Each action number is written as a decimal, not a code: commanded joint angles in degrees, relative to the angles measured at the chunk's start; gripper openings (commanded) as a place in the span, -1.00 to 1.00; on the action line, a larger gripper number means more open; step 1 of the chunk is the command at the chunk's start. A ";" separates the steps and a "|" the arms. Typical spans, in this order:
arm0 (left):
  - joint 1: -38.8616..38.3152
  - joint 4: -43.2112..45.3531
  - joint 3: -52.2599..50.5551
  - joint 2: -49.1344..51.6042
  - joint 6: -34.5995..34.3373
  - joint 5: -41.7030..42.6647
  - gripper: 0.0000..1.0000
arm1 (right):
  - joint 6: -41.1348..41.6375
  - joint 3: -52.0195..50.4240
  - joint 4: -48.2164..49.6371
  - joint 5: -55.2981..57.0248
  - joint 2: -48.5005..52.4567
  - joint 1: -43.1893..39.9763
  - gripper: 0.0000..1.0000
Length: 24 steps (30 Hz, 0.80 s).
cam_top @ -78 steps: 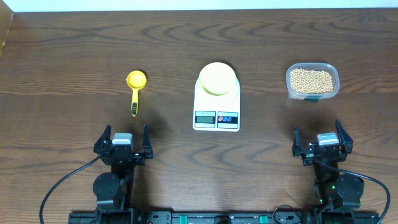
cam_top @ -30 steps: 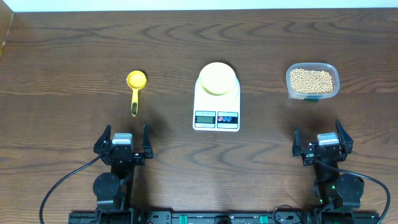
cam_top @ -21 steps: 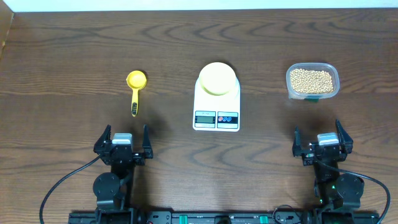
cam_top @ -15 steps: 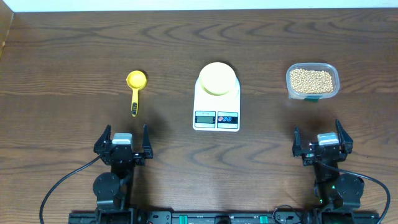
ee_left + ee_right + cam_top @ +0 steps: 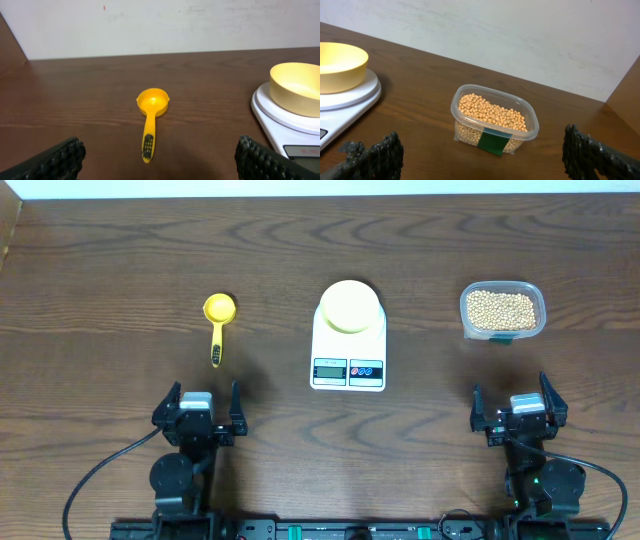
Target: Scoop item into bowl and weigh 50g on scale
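Table: dark brown wood with bold grain [image 5: 100,260], filling the overhead view; a pale wall [image 5: 150,20] rises behind its far edge in both wrist views.
Scale: white and rectangular [image 5: 348,352], at the middle of the table, with its grey display and 3 round buttons, 1 red and 2 blue, on the edge nearer the arms. The digits are too small to read.
Bowl: pale yellow and round [image 5: 349,306], upright on the far half of the scale, centred on its top. Its inside looks empty from the left wrist view.
Beans: small, round and tan [image 5: 501,309], all heaped inside the tub, well apart from the bowl.
Tub: clear plastic with rounded corners [image 5: 465,308], open-topped, standing on the table to the right of the scale and not touching it. A dark green label sits on its near wall.
Scoop: bright yellow [image 5: 217,330], lying flat on the table left of the scale, cup toward the far edge and handle pointing back at the left arm. The cup is empty, and a dark patch marks the handle.
Left gripper: near the front edge [image 5: 201,395], in line with the scoop but well short of it; its 2 fingers are spread wide, touching nothing.
Right gripper: near the front edge [image 5: 511,392], in line with the tub and well short of it; its 2 fingers are spread wide, touching nothing.
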 commanded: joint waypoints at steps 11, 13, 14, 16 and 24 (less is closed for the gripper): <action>0.20 -3.48 26.64 27.85 -1.53 0.44 0.96 | 0.81 -0.26 -0.02 0.44 -0.28 0.17 0.99; 0.20 -6.34 32.09 33.44 -1.55 1.73 0.96 | 0.81 -0.24 -0.02 0.44 -0.28 0.17 0.99; 0.20 -8.28 35.45 36.65 -1.55 2.58 0.96 | 0.81 -0.26 -0.02 0.44 -0.28 0.17 0.99; 0.20 -12.26 41.38 42.14 -1.55 3.78 0.96 | 0.81 -0.24 -0.02 0.44 -0.28 0.17 0.99; 0.20 -38.23 72.11 68.17 -1.51 4.85 0.96 | 0.81 -0.24 -0.02 0.44 -0.28 0.17 0.99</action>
